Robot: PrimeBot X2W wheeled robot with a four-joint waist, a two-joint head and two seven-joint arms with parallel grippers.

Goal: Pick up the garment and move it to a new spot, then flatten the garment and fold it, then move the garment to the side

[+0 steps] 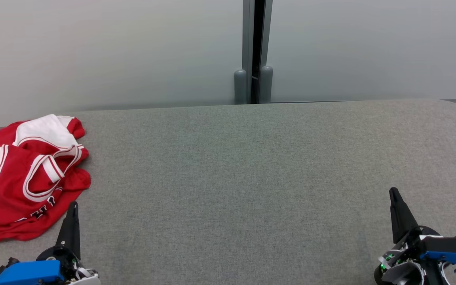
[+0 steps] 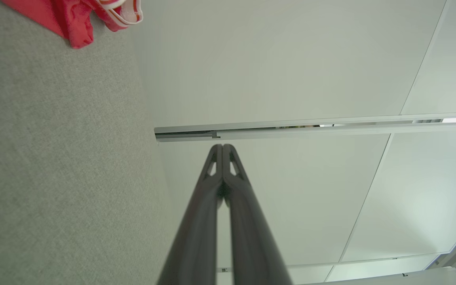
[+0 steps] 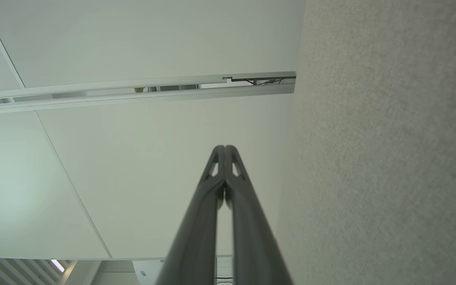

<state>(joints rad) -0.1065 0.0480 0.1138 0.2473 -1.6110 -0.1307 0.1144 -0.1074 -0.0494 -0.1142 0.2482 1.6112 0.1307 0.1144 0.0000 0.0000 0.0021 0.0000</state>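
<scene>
Garment [image 1: 26, 174] on table [image 1: 251, 178] far left, left pincer [image 1: 73, 206] just beside it

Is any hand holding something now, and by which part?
Nothing is held. The left hand and right hand are shut and empty; the red jersey lies on the table.

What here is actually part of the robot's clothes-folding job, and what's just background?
Part of the job:
- grey fabric-covered table
- crumpled red-and-white jersey garment, lying on its left side
- left gripper and right gripper, both shut and empty

Just there:
- pale wall panels
- two rounded grey posts behind the table
</scene>
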